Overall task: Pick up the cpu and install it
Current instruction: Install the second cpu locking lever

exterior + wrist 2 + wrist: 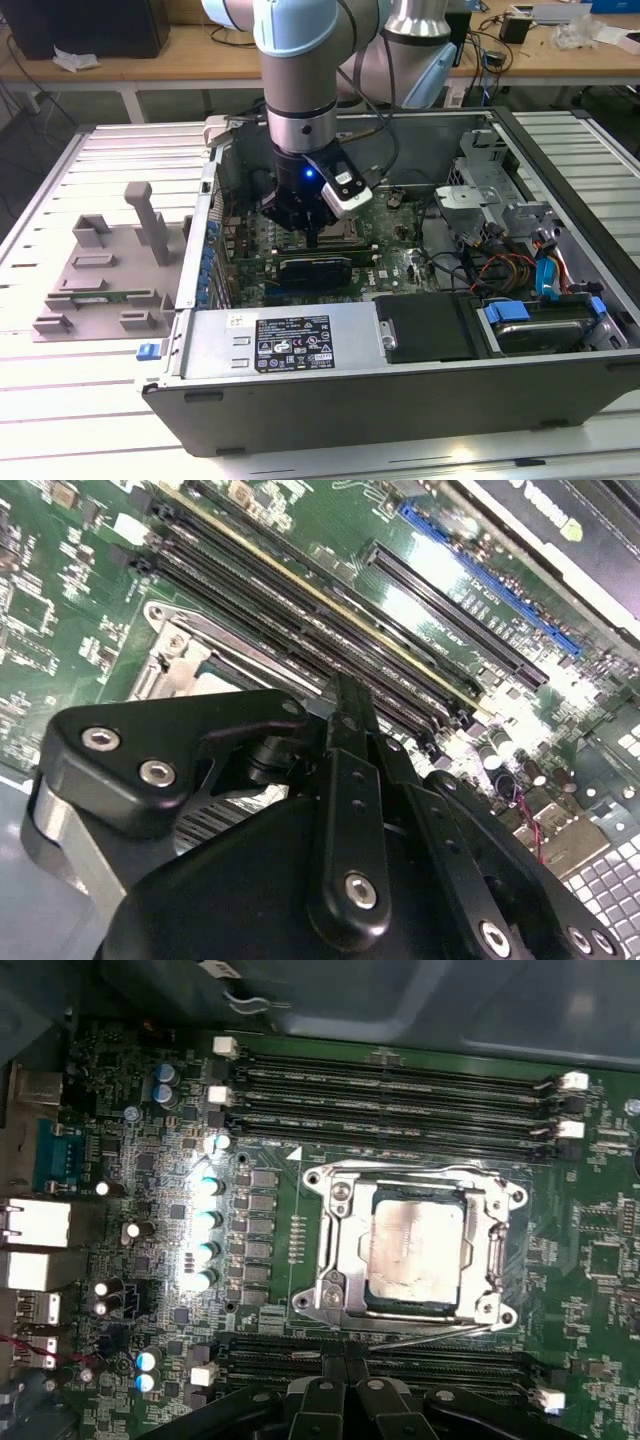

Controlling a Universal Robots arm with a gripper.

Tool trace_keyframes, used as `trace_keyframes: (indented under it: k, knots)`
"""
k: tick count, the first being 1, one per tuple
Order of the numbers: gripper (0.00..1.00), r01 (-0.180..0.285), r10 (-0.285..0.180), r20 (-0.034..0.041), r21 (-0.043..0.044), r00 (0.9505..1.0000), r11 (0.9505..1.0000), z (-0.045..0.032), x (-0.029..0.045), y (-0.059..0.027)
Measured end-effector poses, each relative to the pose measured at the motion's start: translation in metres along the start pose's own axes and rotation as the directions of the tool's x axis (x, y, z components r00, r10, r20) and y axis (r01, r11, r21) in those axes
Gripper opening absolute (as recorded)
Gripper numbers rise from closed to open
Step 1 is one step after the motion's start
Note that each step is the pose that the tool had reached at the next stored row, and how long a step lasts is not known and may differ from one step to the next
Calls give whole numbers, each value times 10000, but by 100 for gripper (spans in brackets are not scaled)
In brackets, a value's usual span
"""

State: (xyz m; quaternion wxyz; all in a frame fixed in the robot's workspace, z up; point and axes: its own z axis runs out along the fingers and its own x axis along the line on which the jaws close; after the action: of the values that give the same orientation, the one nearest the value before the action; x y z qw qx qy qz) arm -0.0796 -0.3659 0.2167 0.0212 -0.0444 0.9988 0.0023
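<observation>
**CPU seated in the socket, hand low over the motherboard**

The cpu [415,1250] is seen lying flat inside the metal socket frame [335,1250] on the motherboard [270,1170], its pale silver top facing up and its edges lined up with the frame. The task appears far along: the chip is judged to be placed, not carried. The hand [318,232] is held low inside the open computer case [400,385], directly above the socket area. Its fingers are together; nothing is seen clamped between them.

For the step in hand, the chip should be checked for sitting level on all four sides, and no downward force should be applied at a tilt, since the contacts beneath are judged delicate.

The socket is flanked by memory slots [390,1085] on both sides, with white latches at their ends. A black expansion card [315,268] lies just beside the hand in the exterior view, and loose cables [500,270] are bundled further to that view's right. A grey fixture tray [105,270] rests on the bench [60,400], right beside the case.
</observation>
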Motion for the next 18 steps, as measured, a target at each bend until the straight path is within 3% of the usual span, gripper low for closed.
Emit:
trace_keyframes:
  k: [5, 8, 11, 13, 14, 18]
  knots:
    - [11, 0, 0, 6, -37, 10000, 10000, 20, 22, -31]
    - [11, -4, 4, 14, -125, 10000, 9999, 30, 25, -66]
    - [11, -16, 18, 47, -417, 10000, 9991, 32, 28, -83]
    - [11, -31, 41, 120, -892, 9999, 9960, 32, 31, -87]
    - [11, -33, 47, 142, -994, 9999, 9950, 32, 38, -94]
    - [11, -35, 54, 168, -1085, 9998, 9941, 31, 81, -155]
